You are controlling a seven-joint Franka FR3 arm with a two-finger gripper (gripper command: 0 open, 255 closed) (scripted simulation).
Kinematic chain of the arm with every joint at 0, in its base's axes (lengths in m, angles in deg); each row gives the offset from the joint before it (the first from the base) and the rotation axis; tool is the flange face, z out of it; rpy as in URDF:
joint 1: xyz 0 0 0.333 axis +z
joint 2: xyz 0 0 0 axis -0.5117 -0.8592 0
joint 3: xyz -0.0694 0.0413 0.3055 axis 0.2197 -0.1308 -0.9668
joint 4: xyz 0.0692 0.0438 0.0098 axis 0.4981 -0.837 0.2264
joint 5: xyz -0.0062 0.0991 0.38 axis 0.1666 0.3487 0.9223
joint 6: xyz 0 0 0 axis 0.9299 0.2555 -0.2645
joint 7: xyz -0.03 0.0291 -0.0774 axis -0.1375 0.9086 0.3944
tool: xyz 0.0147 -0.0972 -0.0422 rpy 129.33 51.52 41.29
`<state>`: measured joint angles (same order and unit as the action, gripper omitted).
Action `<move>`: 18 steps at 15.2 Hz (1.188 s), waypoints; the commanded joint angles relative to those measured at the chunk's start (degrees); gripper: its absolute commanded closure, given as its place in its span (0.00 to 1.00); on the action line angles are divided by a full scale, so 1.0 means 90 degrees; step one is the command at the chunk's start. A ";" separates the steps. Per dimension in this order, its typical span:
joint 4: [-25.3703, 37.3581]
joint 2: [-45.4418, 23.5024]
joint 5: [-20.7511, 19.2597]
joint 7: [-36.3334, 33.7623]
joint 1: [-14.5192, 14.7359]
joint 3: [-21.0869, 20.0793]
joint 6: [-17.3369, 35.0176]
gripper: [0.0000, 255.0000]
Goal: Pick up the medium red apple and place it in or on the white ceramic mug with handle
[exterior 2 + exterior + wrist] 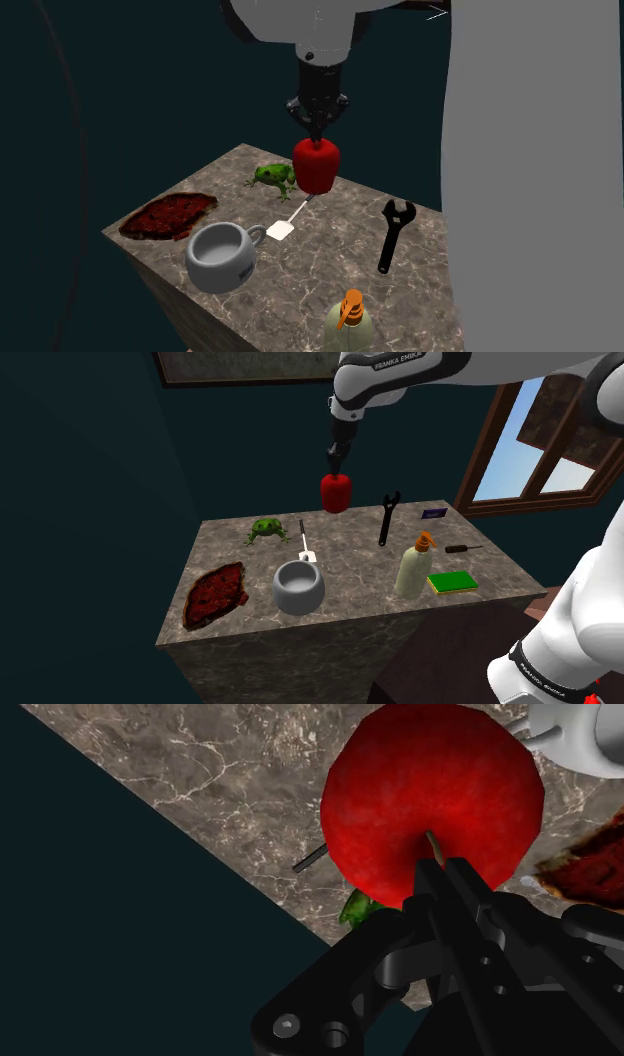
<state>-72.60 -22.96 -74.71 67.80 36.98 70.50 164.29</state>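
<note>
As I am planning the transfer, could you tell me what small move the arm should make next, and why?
Probably carry the round red apple sideways toward the pale grey handled mug: the black gripper holds it clear above the veined stone tabletop, but the mug stands off to one side, not beneath it.

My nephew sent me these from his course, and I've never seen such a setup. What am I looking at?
These are simulator renders of a single moment. The machine is a white robot arm ending in a black two-finger gripper. One picture is taken from beside its stand, one from another spot near the table, and one from a camera on the hand itself. The gripper is shut on a red apple, which hangs in the air above a marbled table. On the table are a grey mug, a green frog, a spatula, a black wrench, a soap bottle and a sponge.
</note>
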 commanded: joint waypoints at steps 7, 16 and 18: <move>-0.0288 0.0587 -0.0320 -0.1233 0.0642 -0.0475 -0.0246 1.00; -0.0010 0.0758 -0.0573 -0.2580 0.1306 -0.1086 -0.0688 1.00; -0.0034 0.0750 -0.0599 -0.2724 0.1376 -0.1153 -0.0659 1.00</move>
<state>-72.99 -15.92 -79.94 44.15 48.98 60.48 158.16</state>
